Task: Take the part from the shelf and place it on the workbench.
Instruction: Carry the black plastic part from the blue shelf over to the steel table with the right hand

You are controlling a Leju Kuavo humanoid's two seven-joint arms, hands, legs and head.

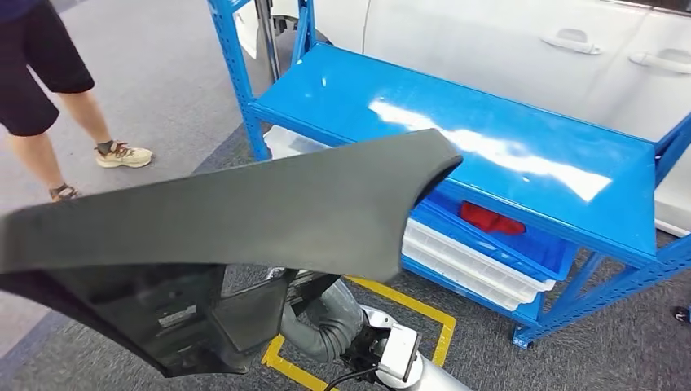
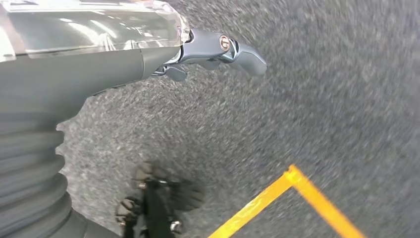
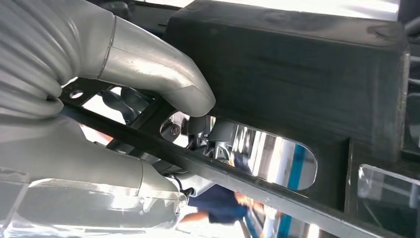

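A large dark grey part point(image 1: 244, 212), long and curved, hangs close in front of me in the head view and hides much of the floor. My right arm point(image 1: 326, 326) rises under it. In the right wrist view my right hand point(image 3: 158, 79) grips a black rib on the part's point(image 3: 297, 64) inner side, thumb over the rib and dark fingers behind it. The blue shelf point(image 1: 456, 122) stands ahead, its top board bare and shiny. My left hand point(image 2: 218, 49) hangs over the grey carpet with its fingers stretched out, holding nothing.
White bins point(image 1: 473, 261) and a red thing point(image 1: 489, 218) sit on the shelf's lower level. A person point(image 1: 49, 81) in shorts stands at the far left. Yellow tape point(image 1: 432, 318) marks the carpet. A white car point(image 1: 505, 41) is behind the shelf.
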